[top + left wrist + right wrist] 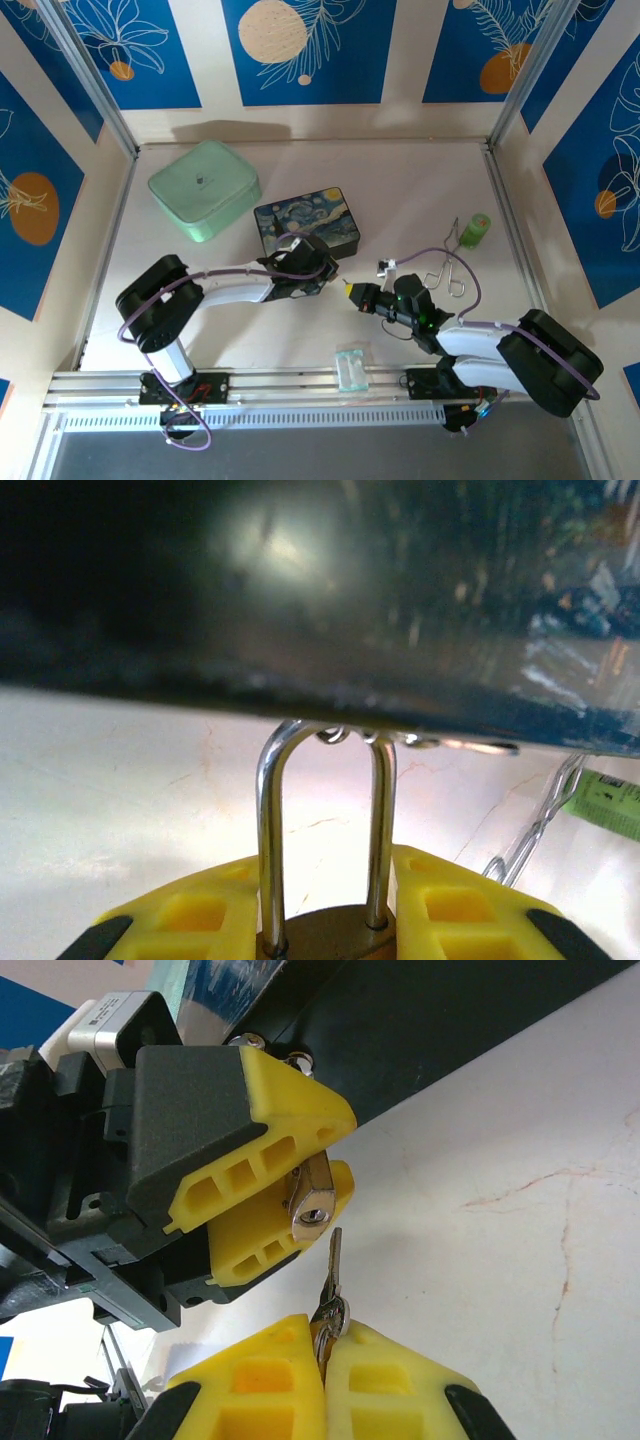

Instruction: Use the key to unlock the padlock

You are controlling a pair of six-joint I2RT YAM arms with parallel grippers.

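Pinching the padlock (325, 935) by its brass body, the left hand (325, 885) has its two yellow fingers (225, 892) pressed on both sides, and the silver shackle (268, 830) stands up out of them. In the left wrist view the top of the shackle comes right under the dark wall of the starry-night tin (320, 600), which stands just in front of it; whether they touch I cannot tell. To the right, a bent wire piece and a green object (612, 802) lie on the pale surface (120, 800). In the right wrist view the right hand (325, 1360) is pressed together on the head of the key (334, 1255), and the blade points up toward the keyhole end of the padlock. The tip is very near the keyhole, a little to its side, and not inside it. From above, both hands meet just in front of the tin, near the middle of the surface. A mint-green box (204, 188) sits beside the tin at the far left, a clear packet (352, 367) lies near the front edge between the arm bases, and a bent wire piece (447, 268) lies behind the right arm.
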